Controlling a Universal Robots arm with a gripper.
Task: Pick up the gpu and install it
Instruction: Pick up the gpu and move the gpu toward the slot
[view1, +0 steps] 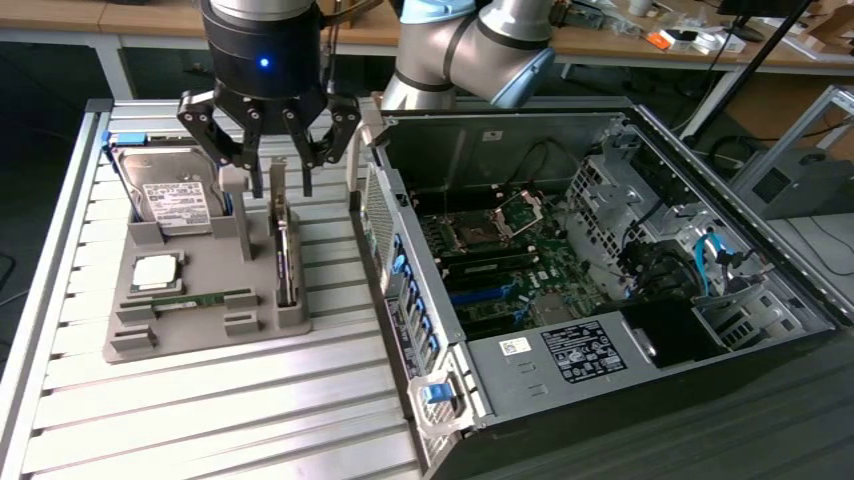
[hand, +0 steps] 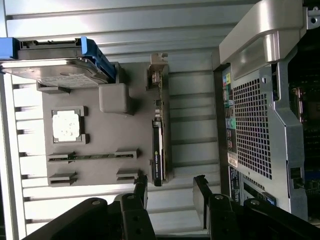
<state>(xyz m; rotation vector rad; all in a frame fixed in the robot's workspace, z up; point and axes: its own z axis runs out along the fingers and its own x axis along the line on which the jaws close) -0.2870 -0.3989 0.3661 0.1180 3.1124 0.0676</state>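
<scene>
- Plainly, the gpu stands on its edge in a slot of the grey holder on the tabletop. It sits along the side nearest the computer case.
- Seen from the wrist, the card lies closer to one finger than the other. A squeeze from here could shove it sideways, tilt it in the slot, or catch only a corner.
- The holder's raised post and the hard drive stand just beside the card. A descending finger could snag on either.
- A weak pinch on so thin a card could let it swing and strike the case wall nearby.
- The claw hangs over the card's end away from the bracket, spread wide and holding nothing. No fingertip brushes the bracket.
</scene>
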